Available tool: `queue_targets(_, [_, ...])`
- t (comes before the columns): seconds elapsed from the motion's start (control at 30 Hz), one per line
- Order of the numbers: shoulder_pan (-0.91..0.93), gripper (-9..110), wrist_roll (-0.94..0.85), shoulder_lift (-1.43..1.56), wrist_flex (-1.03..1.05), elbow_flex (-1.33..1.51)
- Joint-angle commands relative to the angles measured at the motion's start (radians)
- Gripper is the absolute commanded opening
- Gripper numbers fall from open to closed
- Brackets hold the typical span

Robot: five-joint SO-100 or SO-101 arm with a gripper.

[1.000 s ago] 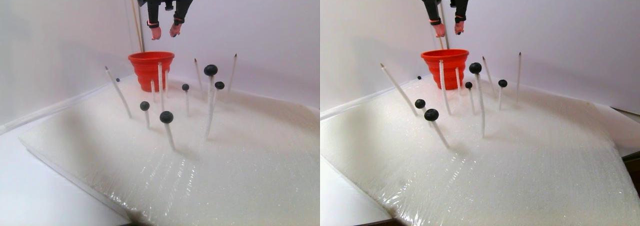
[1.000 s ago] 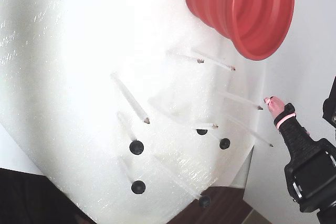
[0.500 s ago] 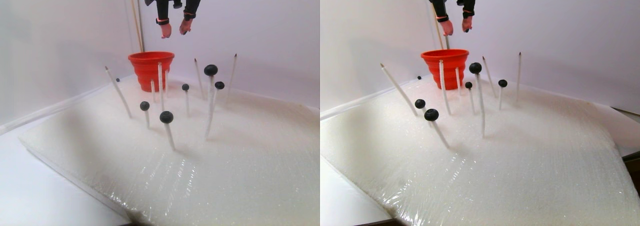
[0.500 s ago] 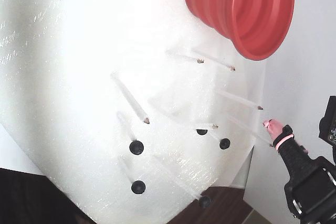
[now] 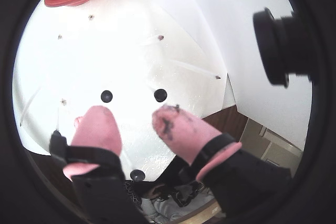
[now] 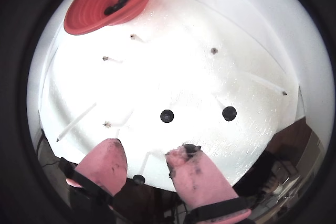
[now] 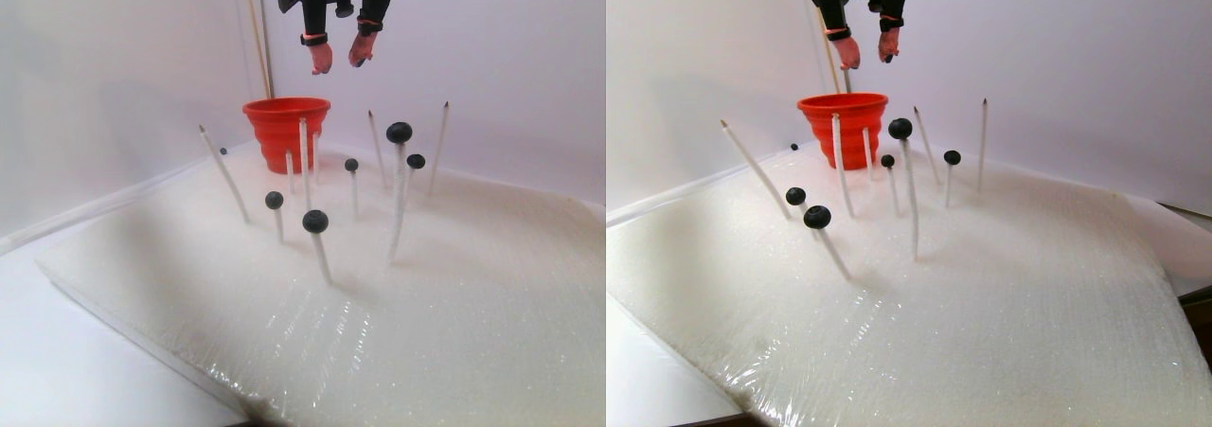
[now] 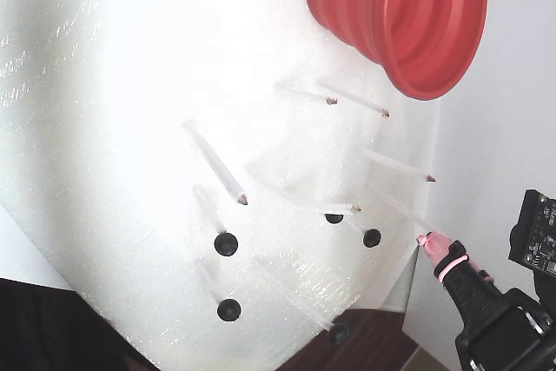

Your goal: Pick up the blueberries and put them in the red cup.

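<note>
Jaws apart, empty. Several small blue-black blueberries [image 6: 118, 4] lie inside the ribbed red-orange cup [image 6: 86, 17] ahead; five remain on white sticks [image 7: 396, 209] below.

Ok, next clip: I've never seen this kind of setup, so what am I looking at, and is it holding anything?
It is a small robot arm whose pincer has two pink-covered fingers. Two fisheye pictures come from cameras riding near the pincer, looking down past it. The wide picture is two near-identical side views; the last comes from a fixed camera above. On a white foam pad stand thin white sticks, some topped with dark blueberries. The red cup at the back already holds a few berries. The pincer is open and empty, high above the pad.
</note>
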Motion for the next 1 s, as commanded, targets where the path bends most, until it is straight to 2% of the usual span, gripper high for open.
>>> queue_targets(0.0, [0.023, 15, -0.008, 0.103, 0.005, -0.008])
queue_targets(0.97, [0.071, 15, -0.025, 0.005, -0.066, 0.055])
